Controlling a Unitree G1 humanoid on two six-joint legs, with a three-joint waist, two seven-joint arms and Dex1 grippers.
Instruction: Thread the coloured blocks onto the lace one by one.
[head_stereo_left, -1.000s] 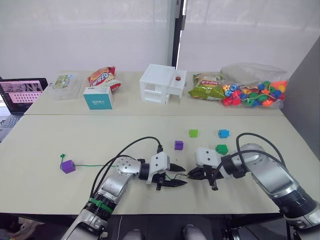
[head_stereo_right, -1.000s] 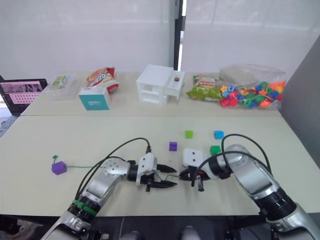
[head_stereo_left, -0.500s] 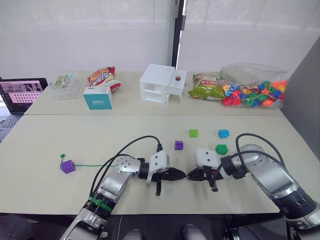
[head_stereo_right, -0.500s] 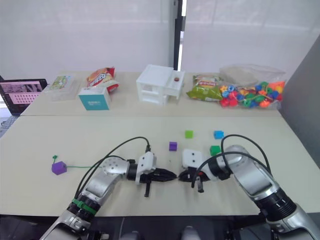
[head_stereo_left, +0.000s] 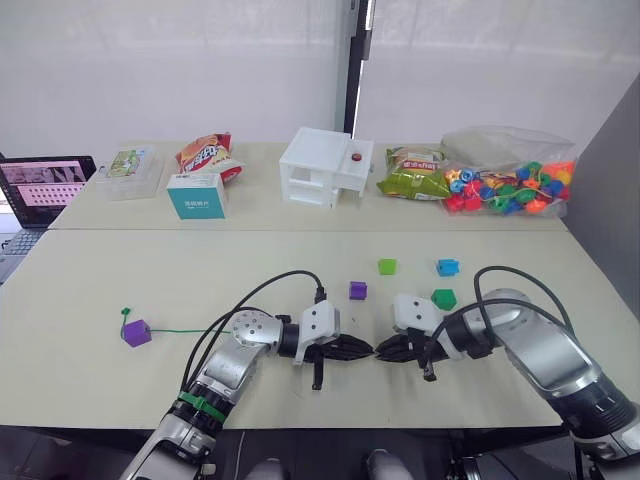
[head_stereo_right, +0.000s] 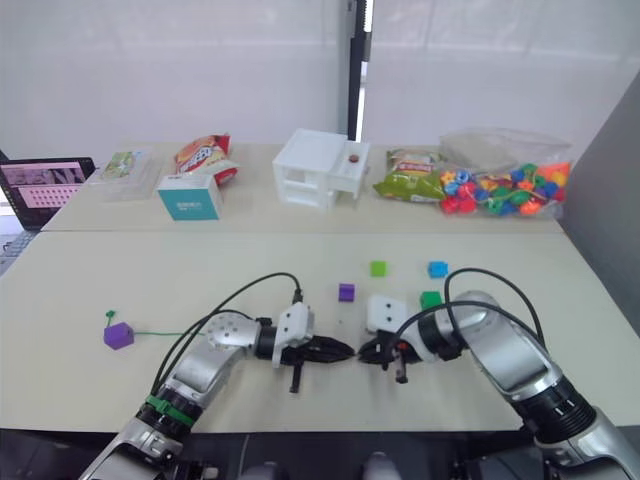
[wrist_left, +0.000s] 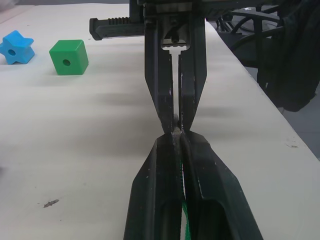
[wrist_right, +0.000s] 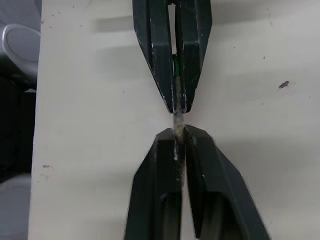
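- The long cream table top (head_stereo_left: 120, 290) looked smooth and matt, with a few small dark specks on it.
- The black plastic fingers of the left gripper (wrist_left: 177, 131) had a dull sheen and fine pale scuffs along their edges.
- The black plastic fingers of the right gripper (wrist_right: 176, 131) looked the same: hard, faintly glossy, lightly scratched.
- The thin green cord of the lace (wrist_right: 175, 65) looked woven, and its slim grey tip (wrist_right: 177, 120) looked stiff, dull and slightly rough.
- The dark green plastic cube (wrist_left: 69, 56) was smooth with a soft shine.
- The blue star-shaped plastic block (wrist_left: 16, 47) had a smooth moulded finish.
- The clear crinkled plastic bag of beads (head_stereo_left: 510, 175) was glossy.
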